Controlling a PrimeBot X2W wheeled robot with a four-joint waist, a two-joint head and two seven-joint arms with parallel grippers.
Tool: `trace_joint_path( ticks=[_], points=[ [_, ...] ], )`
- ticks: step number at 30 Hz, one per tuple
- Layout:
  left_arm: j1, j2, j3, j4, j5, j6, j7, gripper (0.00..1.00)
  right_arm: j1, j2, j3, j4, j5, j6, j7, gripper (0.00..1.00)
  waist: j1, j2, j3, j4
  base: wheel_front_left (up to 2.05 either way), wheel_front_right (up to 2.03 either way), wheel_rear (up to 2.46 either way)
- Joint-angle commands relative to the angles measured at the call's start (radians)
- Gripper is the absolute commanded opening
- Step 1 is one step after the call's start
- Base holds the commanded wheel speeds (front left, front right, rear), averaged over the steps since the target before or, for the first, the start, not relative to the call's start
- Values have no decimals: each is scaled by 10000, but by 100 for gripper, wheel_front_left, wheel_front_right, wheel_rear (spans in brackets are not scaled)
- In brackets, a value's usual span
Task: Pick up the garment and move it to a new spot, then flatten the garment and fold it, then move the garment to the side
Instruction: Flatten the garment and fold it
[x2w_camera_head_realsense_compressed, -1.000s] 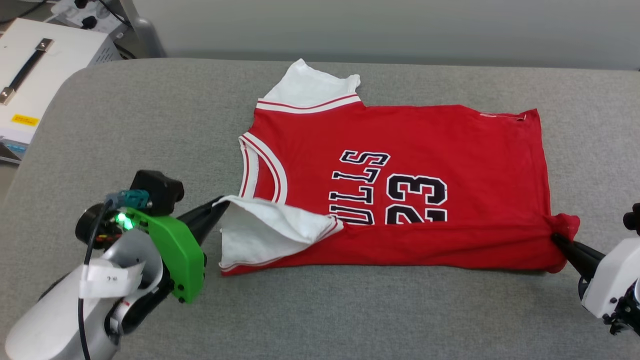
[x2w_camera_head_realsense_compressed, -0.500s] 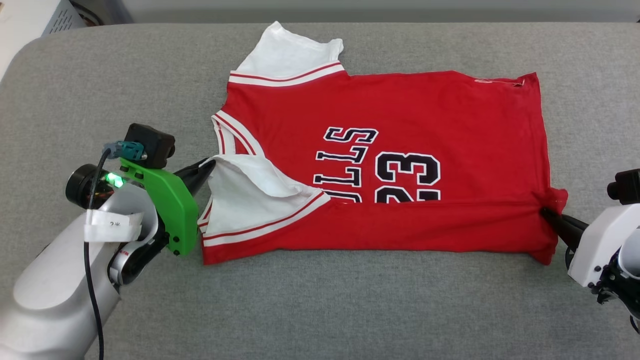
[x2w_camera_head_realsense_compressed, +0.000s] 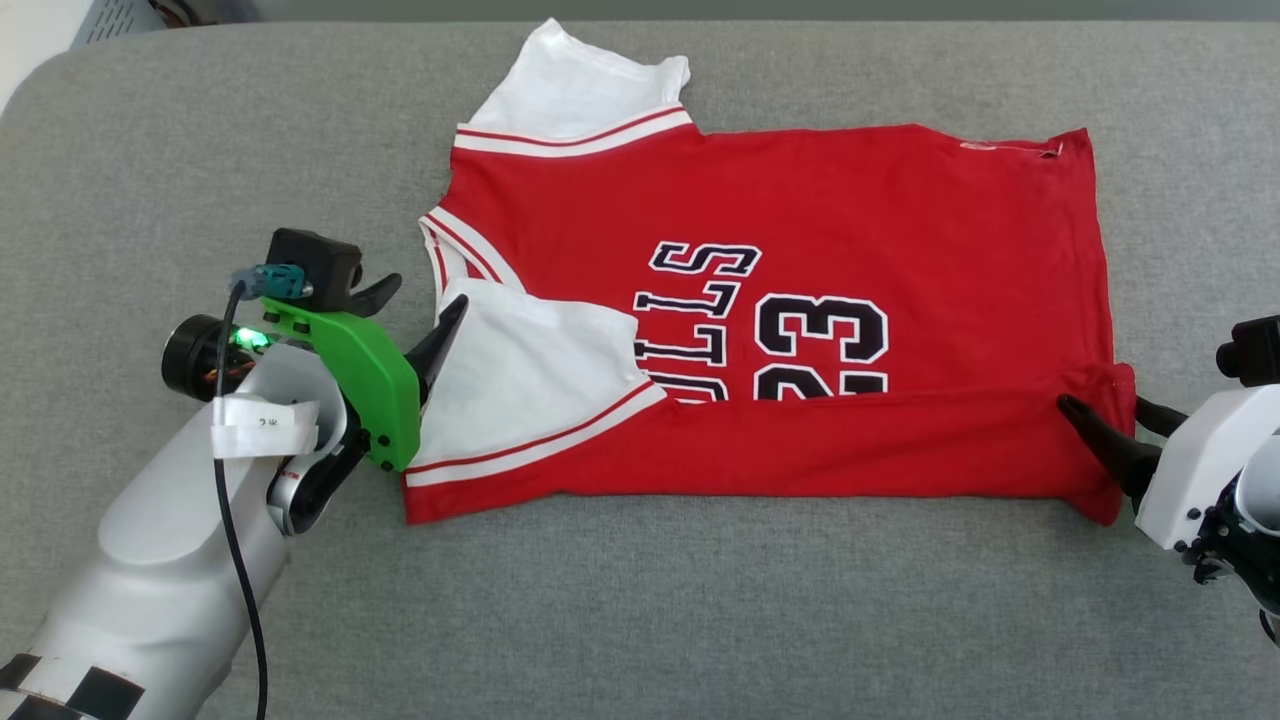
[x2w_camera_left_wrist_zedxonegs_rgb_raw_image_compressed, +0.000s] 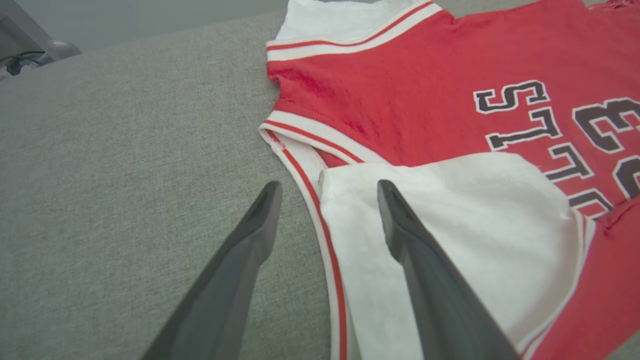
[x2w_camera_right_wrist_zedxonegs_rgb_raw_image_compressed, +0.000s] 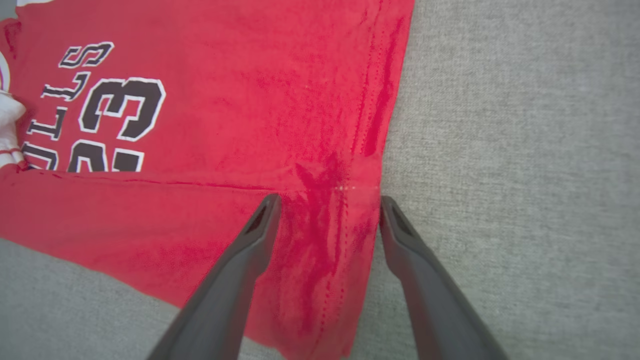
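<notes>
We are holding the left tool (x2w_camera_head_realsense_compressed: 428, 292) and right tool (x2w_camera_head_realsense_compressed: 1102, 402) wide astride the ends of the folded shirt (x2w_camera_head_realsense_compressed: 800, 200) on the surface (x2w_camera_head_realsense_compressed: 200, 150), risking to snag cloth and undo the fold when withdrawing.

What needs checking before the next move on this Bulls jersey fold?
1. Left gripper open, holding nothing: ok.
2. Right gripper open, holding nothing: ok.
3. Near side of the jersey folded over the lower part of the print, lying flat: ok.
4. Hem corner at the right gripper smooth: not ok, it is creased.
5. Far white sleeve folded in: not ok, it sticks out past the body.
6. Both grippers clear of the jersey: cannot tell.
</notes>
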Motion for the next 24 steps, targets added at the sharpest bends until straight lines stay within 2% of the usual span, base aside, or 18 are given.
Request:
trace_joint_path(
  ticks=[1, 11, 19, 24],
  points=[
    [-133, -89, 114, 158, 24, 52, -218, 100, -85, -36, 7, 34, 23, -7, -99, 100, -1, 0, -195, 42, 0, 0, 0],
    [1043, -377, 794, 28, -677, 555, -1563, 100, 736, -170, -183, -405, -569, -7, -164, 100, -1, 0, -1183, 162, 0, 0, 0],
    [2818, -332, 1046, -1404, -1211, 1456, -1780, 100, 1922, 373, -958, -1510, -1714, -7, 703, 100, -1, 0, -1909, 209, 0, 0, 0],
    [3922, -111, 1114, -2492, -1572, 2229, -1331, 100, 2549, 1004, -1770, -2314, -2597, -7, 1459, 100, -1, 0, -1993, 180, 0, 0, 0]
  ],
)
